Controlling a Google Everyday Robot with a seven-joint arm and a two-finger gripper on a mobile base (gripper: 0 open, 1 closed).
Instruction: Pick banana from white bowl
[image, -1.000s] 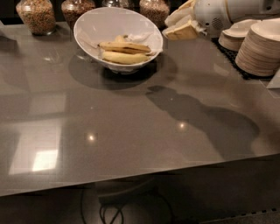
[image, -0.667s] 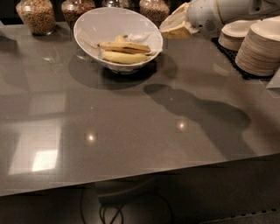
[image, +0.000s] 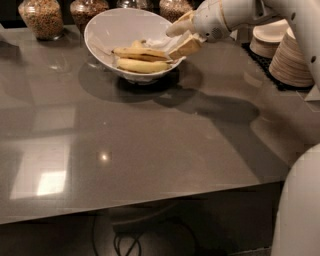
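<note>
Camera view, gripper (image: 171, 43) spread @ white bowl (image: 106, 29) rim, banana (image: 142, 53) inside

Inside the bowl (image: 107, 30), the banana (image: 140, 52); hand (image: 173, 43) at right rim.

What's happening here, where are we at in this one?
A one-armed robot is reaching for fruit in a white bowl on a grey table. Its gripper sits at the bowl's right rim with fingers open, holding nothing yet. The brown-streaked banana lies in the bowl, its end close to the fingertips, with a paler banana beside it. Grain jars stand behind, and stacked plates to the right.
</note>
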